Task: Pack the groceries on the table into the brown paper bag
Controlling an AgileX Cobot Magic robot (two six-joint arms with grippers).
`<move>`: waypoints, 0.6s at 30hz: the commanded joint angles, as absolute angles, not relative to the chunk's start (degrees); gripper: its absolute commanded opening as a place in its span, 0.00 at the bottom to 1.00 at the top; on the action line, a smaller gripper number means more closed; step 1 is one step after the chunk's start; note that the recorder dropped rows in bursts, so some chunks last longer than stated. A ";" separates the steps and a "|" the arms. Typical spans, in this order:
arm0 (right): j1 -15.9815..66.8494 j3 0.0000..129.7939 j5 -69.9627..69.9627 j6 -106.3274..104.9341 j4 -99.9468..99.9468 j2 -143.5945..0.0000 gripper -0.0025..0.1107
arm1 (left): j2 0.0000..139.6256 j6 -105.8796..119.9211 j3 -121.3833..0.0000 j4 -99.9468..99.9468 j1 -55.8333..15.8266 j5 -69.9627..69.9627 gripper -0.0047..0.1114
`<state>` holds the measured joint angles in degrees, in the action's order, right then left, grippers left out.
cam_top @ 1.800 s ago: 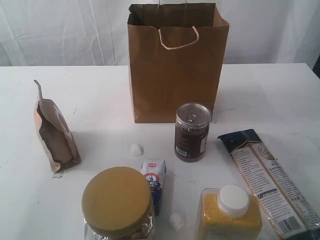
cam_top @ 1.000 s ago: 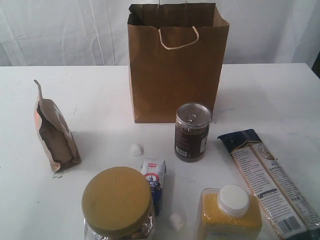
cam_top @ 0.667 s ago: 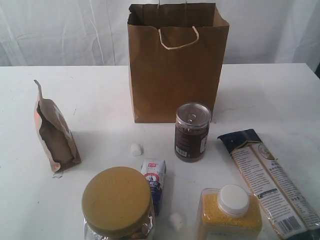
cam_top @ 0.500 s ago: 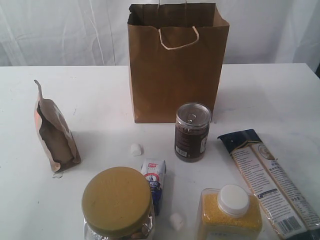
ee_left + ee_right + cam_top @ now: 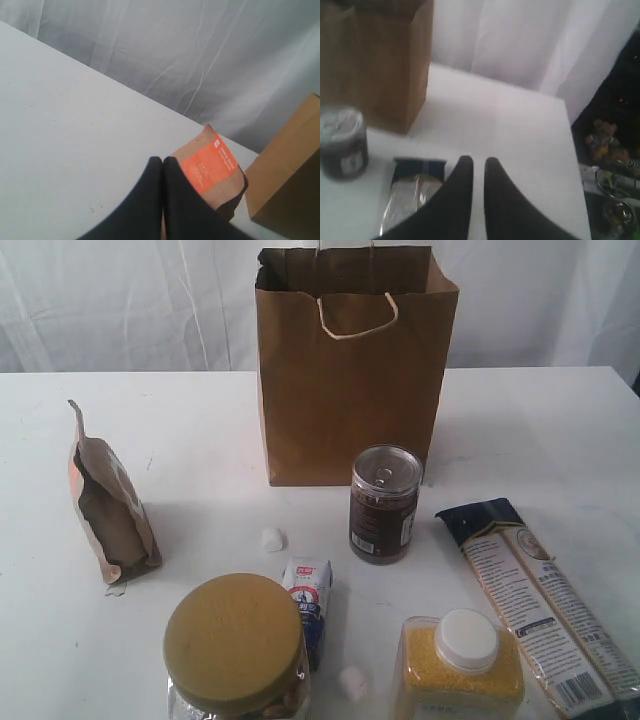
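The brown paper bag (image 5: 350, 380) stands upright and open at the back of the table (image 5: 200, 440). In front of it are a dark pull-tab can (image 5: 384, 505), a brown pouch (image 5: 105, 510), a gold-lidded jar (image 5: 235, 645), a yellow-grain jar (image 5: 460, 665), long noodle packs (image 5: 540, 605), a blue-white carton (image 5: 308, 605) and two marshmallows (image 5: 272, 539). Neither gripper shows in the exterior view. My left gripper (image 5: 163, 159) is shut and empty, near the pouch (image 5: 212, 162). My right gripper (image 5: 478, 160) has a narrow gap between its fingers, empty, above the table beside the noodle packs (image 5: 412, 192).
A white curtain hangs behind the table. In the right wrist view the table's side edge (image 5: 572, 165) lies close by, with dark clutter and a small teddy bear (image 5: 602, 142) beyond it. The can (image 5: 342, 142) and bag (image 5: 375, 60) also show there.
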<state>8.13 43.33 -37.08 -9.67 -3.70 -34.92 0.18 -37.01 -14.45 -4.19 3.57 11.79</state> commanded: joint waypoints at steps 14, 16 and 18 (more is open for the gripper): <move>17.25 59.19 -37.69 -6.81 10.73 -66.67 0.75 | 0.00 -29.51 -15.45 -1.33 3.29 15.18 0.04; 17.25 58.17 -37.69 -6.81 10.73 -70.60 0.81 | 0.00 -29.51 -15.45 -1.33 3.29 16.29 0.04; 17.28 58.17 -37.59 -6.81 12.42 -73.42 0.85 | 0.00 -29.51 -15.45 -1.04 3.29 17.89 0.04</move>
